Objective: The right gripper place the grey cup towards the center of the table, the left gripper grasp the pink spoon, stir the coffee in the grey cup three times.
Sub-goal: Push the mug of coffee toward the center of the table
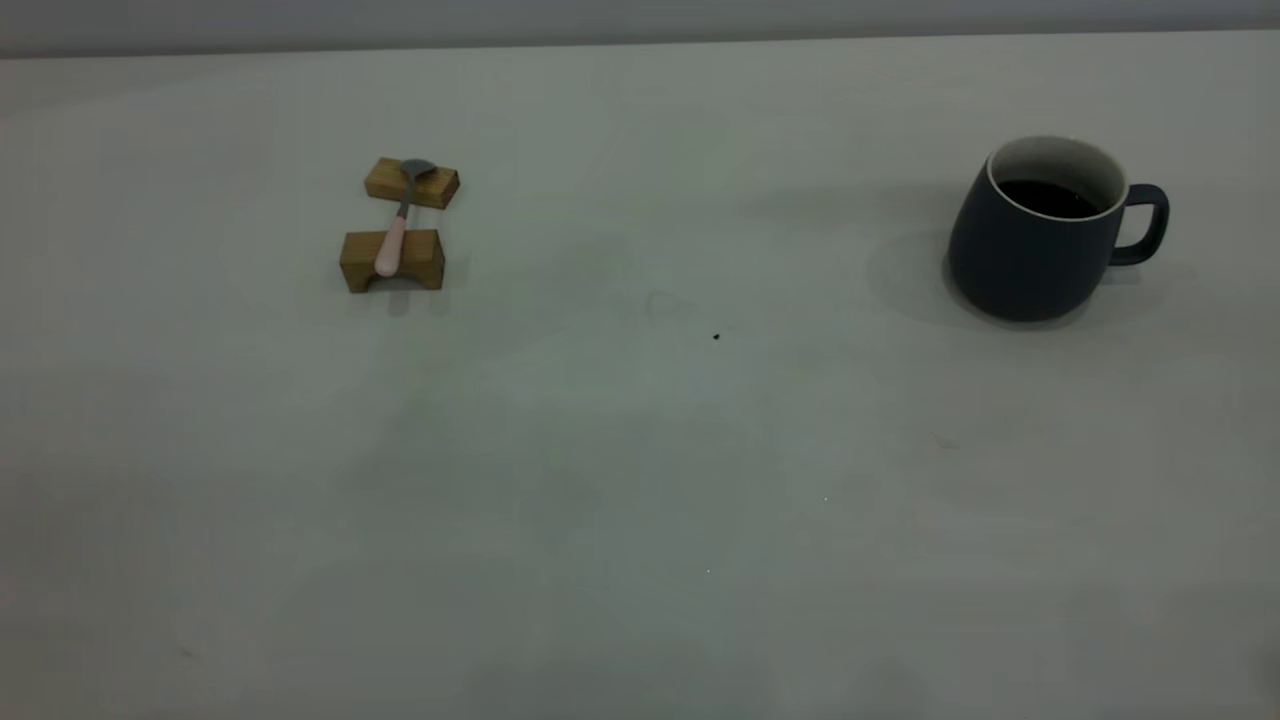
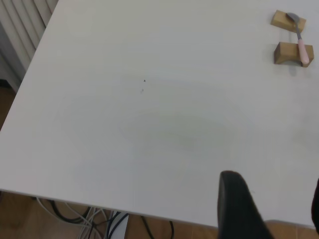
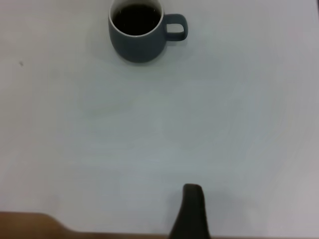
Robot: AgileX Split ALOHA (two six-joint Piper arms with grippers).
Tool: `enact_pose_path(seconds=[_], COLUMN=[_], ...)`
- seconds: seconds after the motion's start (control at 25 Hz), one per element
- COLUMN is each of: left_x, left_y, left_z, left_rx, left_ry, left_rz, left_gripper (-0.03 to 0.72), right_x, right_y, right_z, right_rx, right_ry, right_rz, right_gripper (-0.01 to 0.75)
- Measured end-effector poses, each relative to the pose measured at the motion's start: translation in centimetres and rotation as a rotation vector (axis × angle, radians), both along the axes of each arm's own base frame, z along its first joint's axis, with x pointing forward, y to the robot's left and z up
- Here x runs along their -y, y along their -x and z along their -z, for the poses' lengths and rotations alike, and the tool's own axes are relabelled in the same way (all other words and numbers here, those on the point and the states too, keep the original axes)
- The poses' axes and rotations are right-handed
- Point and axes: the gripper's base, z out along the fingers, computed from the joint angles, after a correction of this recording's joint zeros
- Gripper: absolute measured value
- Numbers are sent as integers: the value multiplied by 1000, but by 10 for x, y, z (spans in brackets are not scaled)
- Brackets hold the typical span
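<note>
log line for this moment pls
cup far right, upright, coffee inside | spoon across two blocks at left | both end effectors away from items, nothing grasped

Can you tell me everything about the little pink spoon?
The pink spoon is small and slim, with a pale pink handle and a thin grey metal neck and bowl. It lies across two brown wooden blocks like a bridge: the bowl rests on the far block, the handle on the near one. It sits on the left side of the table, far from the grey cup. No claw touches it.

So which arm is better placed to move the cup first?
Right. The grey cup stands on the right arm's side, straight ahead in its wrist view; the pink spoon lies far left on wooden blocks.
</note>
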Motion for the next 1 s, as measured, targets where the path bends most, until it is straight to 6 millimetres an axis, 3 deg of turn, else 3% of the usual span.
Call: enact_pose_path(seconds=[0.24, 0.52, 0.72, 1.0], left_x=[0, 0, 0, 0], left_y=[0, 0, 0, 0], left_z=[0, 0, 0, 0], left_rx=[0, 0, 0, 0], left_ry=[-1, -1, -1, -1], left_rz=[0, 0, 0, 0], left_gripper=[436, 436, 436, 436], right_x=[6, -9, -21, -19], right_y=[-90, -172, -215, -261], right_z=[25, 74, 125, 178], right_rx=[-125, -244, -311, -343], right_ry=[115, 169, 210, 301], right_rz=[-218, -524, -630, -743], right_gripper=[728, 724, 717, 713])
